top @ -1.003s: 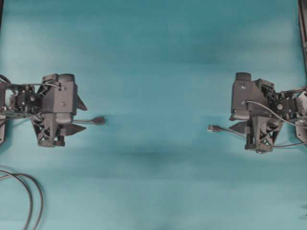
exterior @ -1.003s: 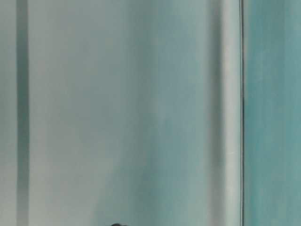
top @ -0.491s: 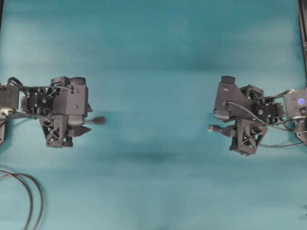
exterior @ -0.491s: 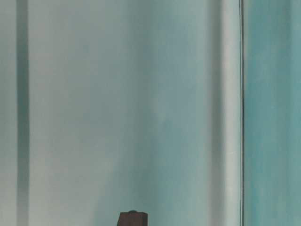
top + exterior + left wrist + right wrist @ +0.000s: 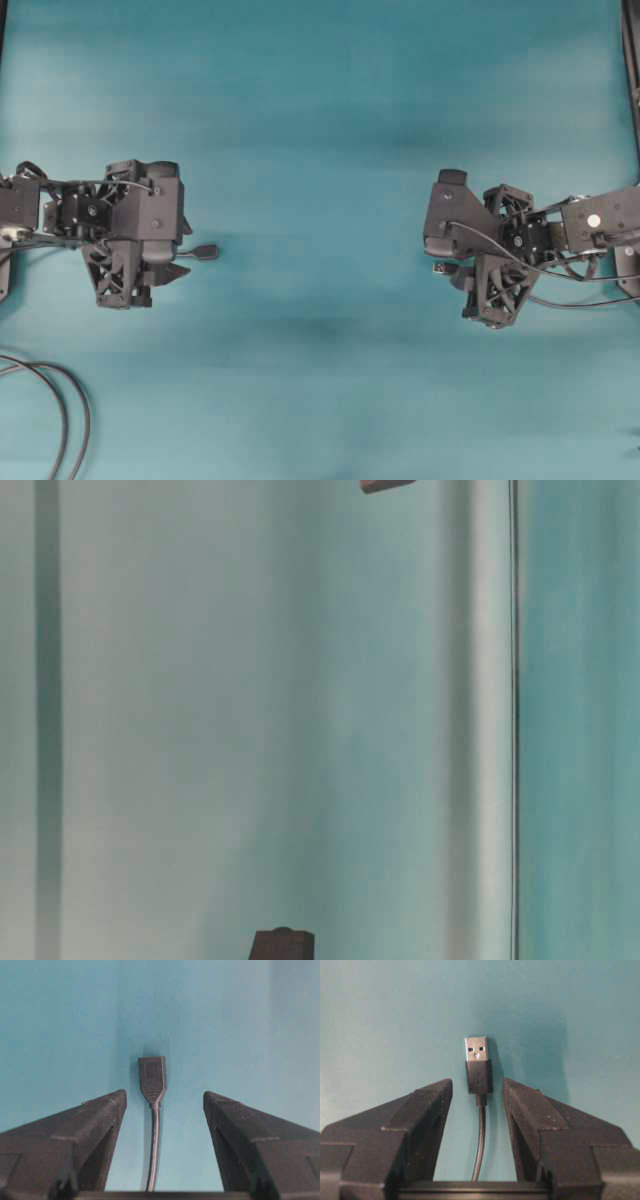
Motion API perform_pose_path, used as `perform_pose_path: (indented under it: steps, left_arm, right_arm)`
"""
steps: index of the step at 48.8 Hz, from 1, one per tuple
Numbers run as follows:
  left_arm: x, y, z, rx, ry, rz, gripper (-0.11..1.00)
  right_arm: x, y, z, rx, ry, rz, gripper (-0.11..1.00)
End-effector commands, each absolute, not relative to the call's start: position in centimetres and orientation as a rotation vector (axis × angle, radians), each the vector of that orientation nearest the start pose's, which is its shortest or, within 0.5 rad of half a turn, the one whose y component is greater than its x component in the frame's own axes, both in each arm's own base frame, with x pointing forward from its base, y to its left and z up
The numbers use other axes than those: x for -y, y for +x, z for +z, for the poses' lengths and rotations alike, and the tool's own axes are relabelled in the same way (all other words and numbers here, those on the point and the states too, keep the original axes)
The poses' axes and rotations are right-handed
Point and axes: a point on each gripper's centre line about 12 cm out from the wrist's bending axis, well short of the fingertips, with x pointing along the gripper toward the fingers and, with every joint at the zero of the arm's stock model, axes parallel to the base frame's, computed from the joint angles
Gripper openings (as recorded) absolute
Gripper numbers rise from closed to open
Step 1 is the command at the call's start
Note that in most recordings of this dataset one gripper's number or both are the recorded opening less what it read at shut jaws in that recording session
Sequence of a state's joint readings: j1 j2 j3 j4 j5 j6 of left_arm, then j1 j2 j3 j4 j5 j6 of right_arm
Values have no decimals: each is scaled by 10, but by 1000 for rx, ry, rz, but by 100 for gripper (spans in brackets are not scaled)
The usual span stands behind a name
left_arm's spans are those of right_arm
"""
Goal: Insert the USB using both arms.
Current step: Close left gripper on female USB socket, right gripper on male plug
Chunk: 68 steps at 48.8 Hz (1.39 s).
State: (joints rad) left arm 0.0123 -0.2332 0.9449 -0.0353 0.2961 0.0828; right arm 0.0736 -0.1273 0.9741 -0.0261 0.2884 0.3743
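Left end effector (image 5: 162, 1102) sits spread wide around the dark socket connector (image 5: 152, 1079) on the teal surface (image 5: 320, 120), not touching it. Right end effector (image 5: 477, 1091) is spread too, fingers straddling the USB (image 5: 478, 1065); only the wrist view shows its silver tip clearly. Overhead, the right arm has crept further inward since half a second ago.

Looped cables (image 5: 60, 410) are lying on the teal table (image 5: 320, 120) at the overhead view's lower-left corner.
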Motion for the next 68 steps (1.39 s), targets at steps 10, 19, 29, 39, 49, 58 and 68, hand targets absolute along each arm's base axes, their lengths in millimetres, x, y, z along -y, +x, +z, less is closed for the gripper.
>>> perform_pose_path:
  steps: [10,19,29,39,49,58,68]
  left_arm:
    - [-2,290,143,-947,74,-41,72]
    - [-2,289,138,-964,68,-38,72]
    - [-2,287,135,-973,73,-42,72]
    - [-2,287,135,-975,74,-43,72]
    - [-2,287,131,-982,75,-42,72]
    - [-2,290,121,-1010,75,-44,72]
    - [-3,294,113,-1036,72,-41,72]
  right_arm:
    - [-20,278,100,-1104,262,-129,46]
    - [-25,278,93,-1127,251,-119,46]
    - [-29,275,85,-1158,239,-111,42]
    - [-30,269,81,-1178,231,-108,22]
    - [-30,266,79,-1197,227,-112,21]
    - [-30,267,80,-1202,227,-113,21]
    - [-31,270,82,-1197,226,-111,21]
